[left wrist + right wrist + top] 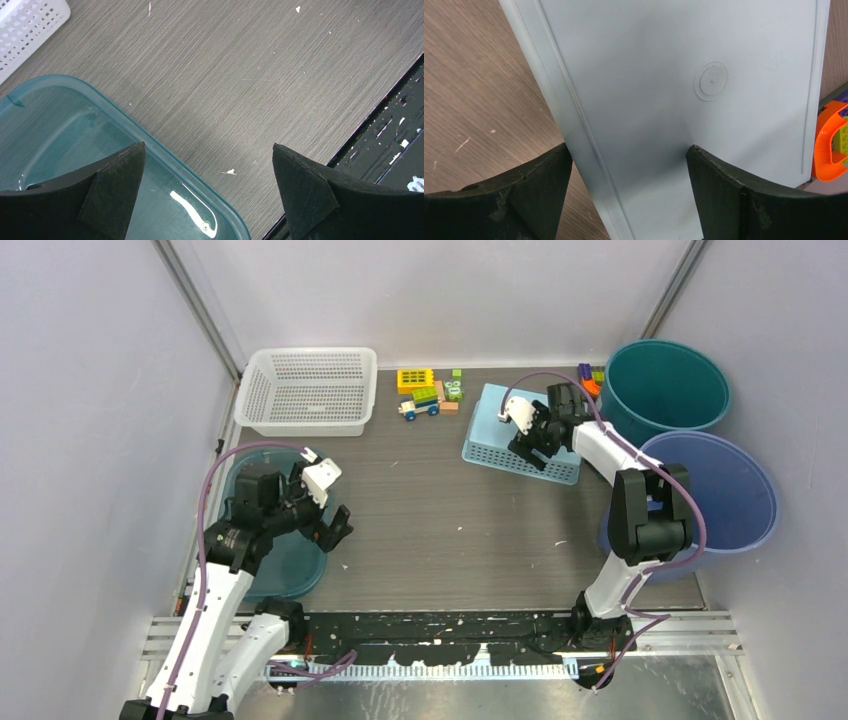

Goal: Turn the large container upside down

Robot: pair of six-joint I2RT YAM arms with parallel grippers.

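Right now the blue basket [664, 100] lies bottom-up on the table [469, 90] beneath my right gripper [628, 150], with its long edge running between the two fingers [734, 195]. Those fingers are spread wide and pinch nothing; whether they touch the basket I cannot tell. My left gripper [209, 147] hangs fully spread over the table, one finger above the rim of a teal tub [60, 125].

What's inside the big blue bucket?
Nothing shows inside the blue bucket, just its bare blue bottom. The right arm reaches across its left side, so whatever might lie under there is covered.
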